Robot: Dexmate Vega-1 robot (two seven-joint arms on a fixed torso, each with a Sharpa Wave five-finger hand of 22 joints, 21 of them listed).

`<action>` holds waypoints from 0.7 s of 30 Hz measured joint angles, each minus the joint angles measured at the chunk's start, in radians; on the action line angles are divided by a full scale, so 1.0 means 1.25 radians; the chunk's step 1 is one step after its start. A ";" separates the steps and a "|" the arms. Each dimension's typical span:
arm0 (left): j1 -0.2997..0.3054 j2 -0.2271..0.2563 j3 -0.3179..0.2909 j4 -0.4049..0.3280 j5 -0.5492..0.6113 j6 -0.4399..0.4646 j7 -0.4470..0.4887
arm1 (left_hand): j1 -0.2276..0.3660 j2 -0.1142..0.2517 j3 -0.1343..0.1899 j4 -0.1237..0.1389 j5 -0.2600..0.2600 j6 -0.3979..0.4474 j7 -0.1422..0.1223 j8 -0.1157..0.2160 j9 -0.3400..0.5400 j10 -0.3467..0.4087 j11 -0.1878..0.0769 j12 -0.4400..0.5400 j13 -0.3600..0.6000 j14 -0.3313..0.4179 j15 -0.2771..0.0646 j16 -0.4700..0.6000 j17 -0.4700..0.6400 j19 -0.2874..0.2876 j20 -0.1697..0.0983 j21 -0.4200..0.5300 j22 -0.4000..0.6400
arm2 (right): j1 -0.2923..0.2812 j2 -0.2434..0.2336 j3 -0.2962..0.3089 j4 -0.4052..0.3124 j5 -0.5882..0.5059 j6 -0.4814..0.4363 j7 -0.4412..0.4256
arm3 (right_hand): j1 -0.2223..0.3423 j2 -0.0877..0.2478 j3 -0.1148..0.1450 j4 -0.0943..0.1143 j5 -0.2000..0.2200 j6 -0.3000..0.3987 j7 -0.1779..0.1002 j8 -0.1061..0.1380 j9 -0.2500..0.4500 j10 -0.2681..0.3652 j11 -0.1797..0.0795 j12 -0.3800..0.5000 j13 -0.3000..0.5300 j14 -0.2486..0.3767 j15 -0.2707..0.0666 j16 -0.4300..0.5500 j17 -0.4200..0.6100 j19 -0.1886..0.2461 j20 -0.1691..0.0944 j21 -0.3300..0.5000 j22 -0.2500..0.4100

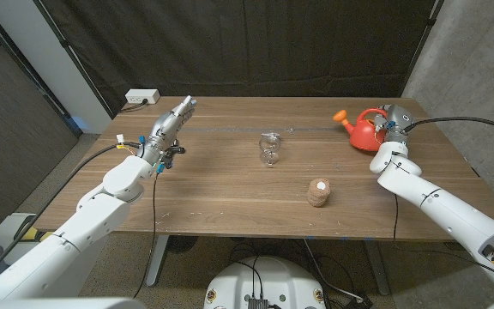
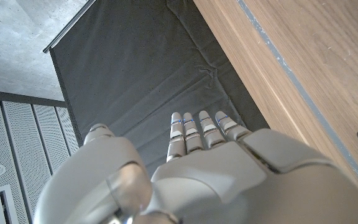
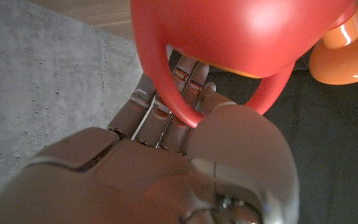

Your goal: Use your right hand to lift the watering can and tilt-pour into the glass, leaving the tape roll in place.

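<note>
Head view: the left hand sat raised over the left rear part of the wooden table, fingers straight and together, holding nothing. Judged parked there to keep out of the pour path. Left wrist view agreed: the fingers extended, nothing between them, the black backdrop curtain beyond.

Mid-table stood the glass, upright, apart from everything. Nearer the front edge and slightly right stood the tape roll, upright, well clear of the glass and well back from the edge.

At the right rear the red watering can stood with its orange spout pointing toward the glass. The right hand was against its far side. Right wrist view showed the fingers passed through the loop handle, partly curled; whether the grip had closed fully could not be told, nor whether the can had left the table.

Judgement: open board lay between can and glass, so a leftward carry had room. The tape roll stood in front of that line, so a low forearm could brush it. The can stood not far from the rear edge.
</note>
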 measured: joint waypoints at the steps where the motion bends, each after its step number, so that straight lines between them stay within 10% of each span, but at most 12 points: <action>1: 0.000 -0.001 0.000 -0.001 0.001 0.001 0.002 | 0.000 0.000 0.000 0.000 0.000 0.000 0.000 0.000 0.000 0.000 0.000 0.000 0.000 0.000 0.000 0.000 0.000 0.000 0.000 0.000 0.000 | 0.003 0.002 -0.001 0.009 0.003 0.000 0.000 | 0.000 0.000 0.000 0.000 0.000 0.000 0.000 0.000 0.000 -0.003 0.000 0.000 0.001 -0.002 0.002 0.000 0.000 -0.001 0.002 -0.001 -0.001; 13: -0.006 -0.006 0.008 -0.003 0.005 0.007 0.006 | 0.000 0.000 -0.006 0.001 0.000 0.000 0.000 0.000 0.000 0.000 0.000 0.000 0.000 0.000 0.000 0.000 0.000 0.000 0.000 0.000 0.000 | 0.003 -0.001 -0.003 0.032 0.025 0.014 -0.006 | -0.054 -0.007 -0.016 0.027 0.004 -0.002 0.002 0.000 0.000 -0.009 0.015 0.000 0.008 -0.038 0.018 -0.012 0.002 -0.024 0.007 -0.004 -0.020; 21: -0.016 -0.012 0.017 0.006 0.005 0.009 0.001 | 0.000 0.000 -0.006 0.001 0.000 0.000 0.000 0.000 0.000 0.000 0.000 0.000 0.000 0.000 0.000 0.000 0.000 0.000 0.000 0.000 0.000 | -0.021 -0.029 0.009 -0.003 0.042 0.010 0.002 | -0.130 -0.073 -0.055 0.037 0.010 -0.052 0.018 -0.007 -0.010 -0.054 0.043 -0.024 0.006 -0.130 0.043 -0.035 0.003 -0.071 0.012 -0.029 -0.063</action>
